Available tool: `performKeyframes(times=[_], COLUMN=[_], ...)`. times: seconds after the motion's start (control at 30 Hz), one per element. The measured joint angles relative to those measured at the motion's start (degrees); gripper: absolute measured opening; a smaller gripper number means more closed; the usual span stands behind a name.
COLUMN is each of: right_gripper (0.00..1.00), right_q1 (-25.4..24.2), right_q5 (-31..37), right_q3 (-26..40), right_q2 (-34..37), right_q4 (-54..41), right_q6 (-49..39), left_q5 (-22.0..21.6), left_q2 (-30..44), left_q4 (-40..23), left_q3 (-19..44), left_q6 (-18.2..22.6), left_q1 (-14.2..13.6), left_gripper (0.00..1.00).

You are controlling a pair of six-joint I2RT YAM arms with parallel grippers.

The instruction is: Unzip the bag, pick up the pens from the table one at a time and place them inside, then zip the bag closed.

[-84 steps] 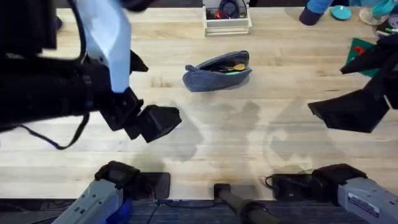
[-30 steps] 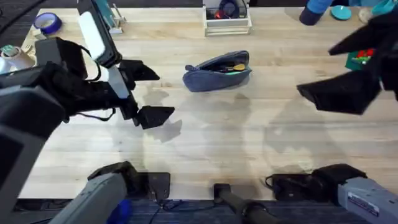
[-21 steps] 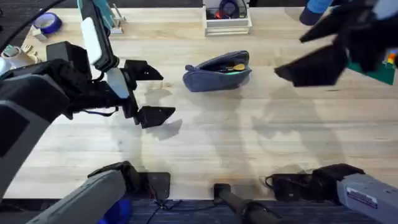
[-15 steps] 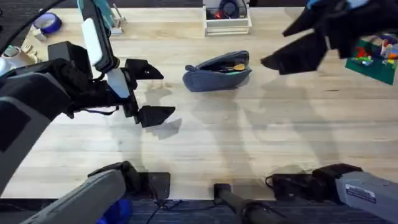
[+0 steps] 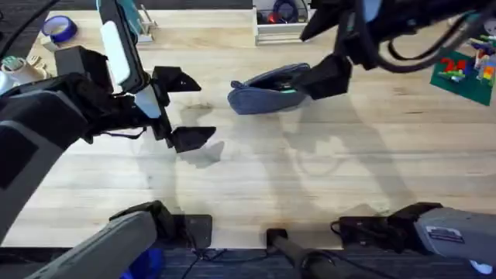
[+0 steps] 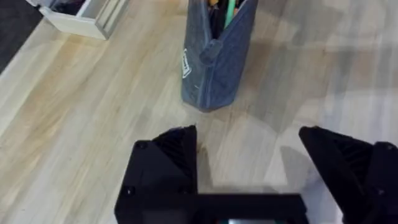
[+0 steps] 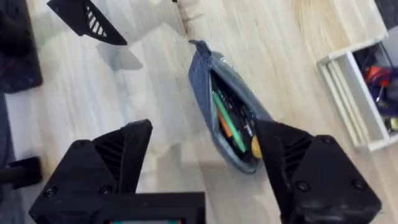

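Note:
The grey-blue bag (image 5: 260, 93) lies on the table (image 5: 310, 194) toward the back, its zipper open. Pens lie inside it, among them a green one (image 7: 222, 119) and an orange one. In the left wrist view the bag (image 6: 214, 56) stands ahead of my left gripper (image 6: 255, 155), apart from it. My left gripper (image 5: 184, 108) is open and empty, to the left of the bag. My right gripper (image 5: 325, 48) is open and empty, hovering over the bag's right end. From the right wrist, the bag (image 7: 227, 115) shows between and beyond the fingers of the right gripper (image 7: 205, 155).
A white tray box (image 5: 283, 23) stands just behind the bag, also seen as a tray box (image 7: 354, 106) near its end. A blue tape roll (image 5: 58, 29) sits at the back left. A green brick plate (image 5: 461, 66) lies at the right.
My right arm has swept in from the right edge to over the bag's right end. My left gripper has moved lower, staying open. The bag has not moved.

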Motion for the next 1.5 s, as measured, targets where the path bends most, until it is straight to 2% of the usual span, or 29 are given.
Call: performKeyframes(times=[0.3, 0.53, 1.1, 1.5], right_gripper=[0.997, 0.993, 0.995, 0.997], right_q1=[3.0, 3.2, 3.2, 1.9], right_q5=[0.0, -0.5, -11.9, -13.7], right_q3=[0.0, 0.0, 0.0, 0.0], right_q2=[3.9, 5.6, 12.0, 17.3], right_q4=[4.7, 5.9, 5.9, 8.2], right_q6=[-4.7, -6.7, -19.3, -23.6], left_q5=[-0.8, -0.8, -1.2, -2.0], left_q2=[0.0, 0.0, 0.0, 0.0], left_q4=[2.1, 2.1, 2.1, 2.1], left_q3=[0.0, 0.0, 0.0, 0.0], left_q6=[-1.8, -2.3, -2.6, -2.6], left_q1=[0.0, 0.0, 0.0, 0.0], left_gripper=[0.993, 0.993, 0.993, 0.993])
